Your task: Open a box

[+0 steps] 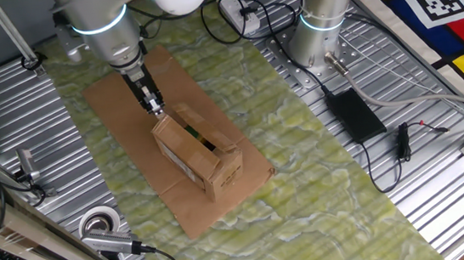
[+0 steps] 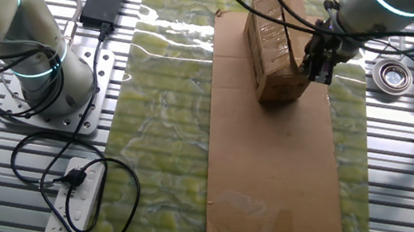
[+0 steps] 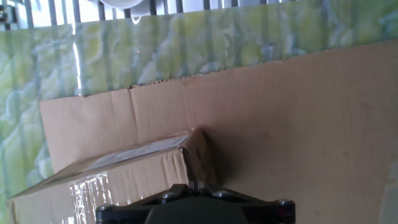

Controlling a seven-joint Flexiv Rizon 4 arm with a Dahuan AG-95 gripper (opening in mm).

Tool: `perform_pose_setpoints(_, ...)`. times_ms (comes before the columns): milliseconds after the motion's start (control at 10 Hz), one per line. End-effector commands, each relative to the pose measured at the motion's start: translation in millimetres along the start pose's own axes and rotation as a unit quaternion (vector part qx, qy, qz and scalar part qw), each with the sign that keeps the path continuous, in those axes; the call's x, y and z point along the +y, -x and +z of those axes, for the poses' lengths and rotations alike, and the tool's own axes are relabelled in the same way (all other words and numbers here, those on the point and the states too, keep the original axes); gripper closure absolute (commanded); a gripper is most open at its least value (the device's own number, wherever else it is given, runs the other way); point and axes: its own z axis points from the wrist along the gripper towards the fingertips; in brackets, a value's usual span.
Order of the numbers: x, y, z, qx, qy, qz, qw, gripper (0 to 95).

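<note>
Green mat (image 1: 304, 166) under a cardboard sheet (image 2: 280, 176) carries the box (image 1: 198, 154). Gripper (image 1: 155, 106) sits at the box's top end edge, touching it. Its fingers are closed.

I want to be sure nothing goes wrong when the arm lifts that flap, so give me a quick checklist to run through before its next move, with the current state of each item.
1. Box sits on the cardboard sheet: ok.
2. Gripper is at the box's upper end edge: ok, by both fixed views.
3. Fingers actually pinching a flap: cannot tell; the hand view shows only the box corner just past the gripper body.
4. Top already open: not ok; a dark slit shows along the top, but the flaps still look mostly down.
5. Box held against sliding: cannot tell; nothing visibly braces it.
6. Tape roll and power brick lie away from the box: ok.
</note>
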Motion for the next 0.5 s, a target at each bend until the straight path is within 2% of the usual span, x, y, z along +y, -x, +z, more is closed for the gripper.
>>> perform_pose_setpoints(100, 0.2, 1.2, 0.4, 0.002, 0.000, -0.012, 0.9999, 95.0)
perform_pose_setpoints(200, 0.2, 1.2, 0.4, 0.007, 0.001, -0.009, 0.9999, 95.0)
perform_pose_setpoints(500, 0.2, 1.2, 0.4, 0.021, 0.000, -0.046, 0.9987, 95.0)
